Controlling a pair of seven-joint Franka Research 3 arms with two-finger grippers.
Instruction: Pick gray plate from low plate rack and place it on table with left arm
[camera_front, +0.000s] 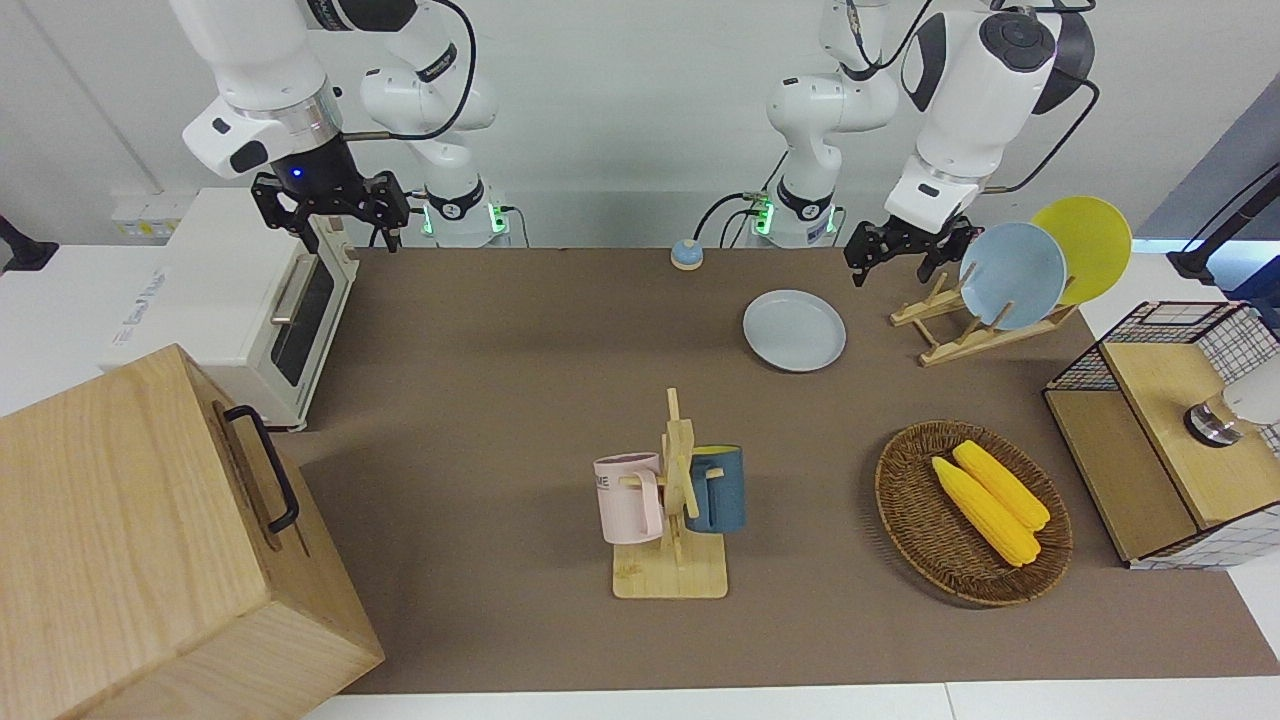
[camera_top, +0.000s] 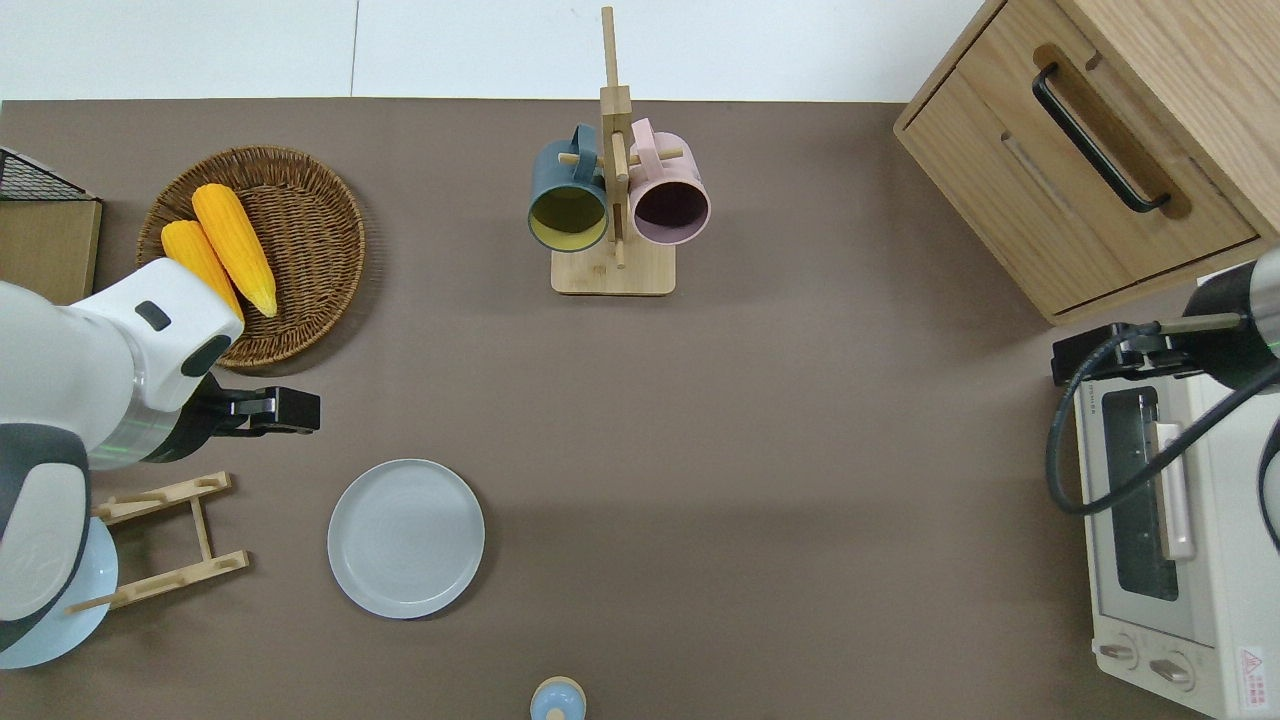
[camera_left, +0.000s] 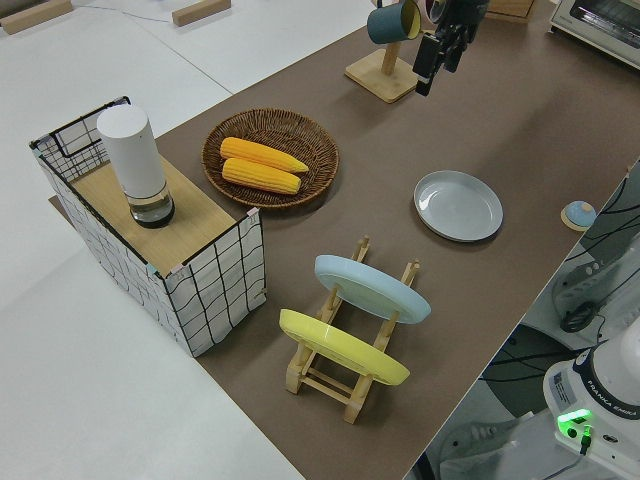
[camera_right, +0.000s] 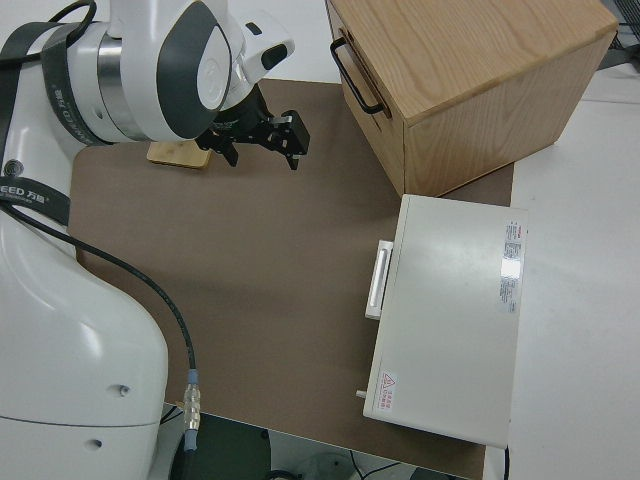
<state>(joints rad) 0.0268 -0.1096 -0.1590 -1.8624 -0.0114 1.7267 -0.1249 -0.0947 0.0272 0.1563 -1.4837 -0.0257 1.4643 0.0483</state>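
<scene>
The gray plate (camera_front: 795, 330) lies flat on the brown table (camera_front: 500, 400), beside the low plate rack (camera_front: 980, 337) on the side toward the right arm's end. It also shows in the overhead view (camera_top: 406, 538) and the left side view (camera_left: 459, 205). The rack (camera_top: 190, 530) holds a light-blue plate (camera_front: 1012, 275) and a yellow plate (camera_front: 1085, 245) on edge. My left gripper (camera_front: 890, 268) is open and empty, up in the air over bare table between the wicker basket and the gray plate (camera_top: 290, 412). My right gripper (camera_front: 345, 235) is open; that arm is parked.
A wicker basket (camera_front: 972, 512) with two corn cobs, a mug tree (camera_front: 675, 500) with a pink and a blue mug, a white toaster oven (camera_front: 240, 300), a wooden drawer cabinet (camera_front: 150, 540), a wire-sided box (camera_front: 1170, 430) and a small blue knob (camera_front: 686, 254) stand around the table.
</scene>
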